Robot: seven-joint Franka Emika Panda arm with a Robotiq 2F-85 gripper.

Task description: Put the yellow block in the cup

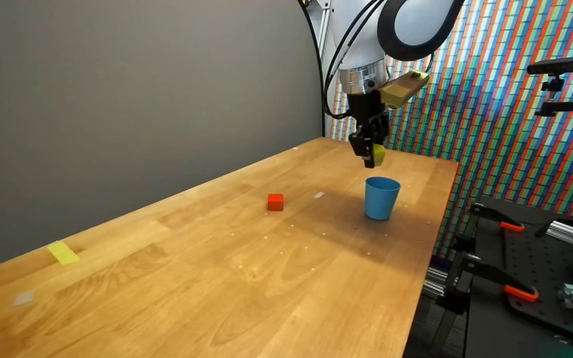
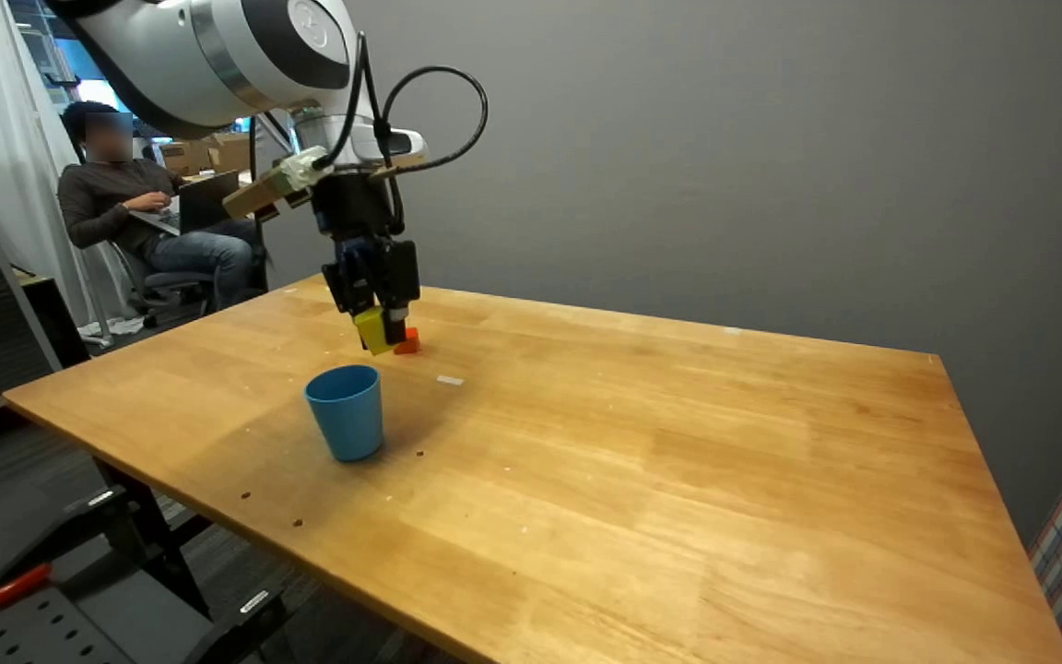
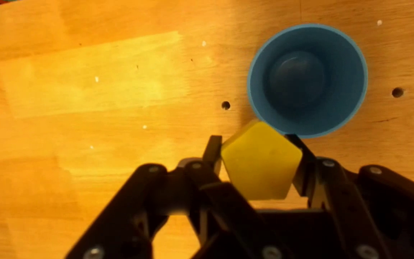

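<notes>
Wooden counter (image 1: 207, 293), Panda arm (image 1: 423, 22), black claw (image 3: 261, 158), upright blue plastic cup (image 2: 351, 420), yellow block (image 3: 262, 169) pinched above rim height.
Counter fills much of lower frame in both exterior views. Arm hangs in from top edge, upper right in an exterior view. Claw points down, narrow, holding the yellow block; bottom of frame in wrist view. Cup stands on counter, upper right in wrist view, inside seen down to its bottom. Yellow block off counter; gap between it and cup in both exterior views. In wrist view it's right of and below centre, overlapping rim's lower left; can't tell if it's straight over the mouth. Red block (image 1: 275, 202) on counter, just below centre in an exterior view; flat white strip (image 1: 319, 195) right of it.
</notes>
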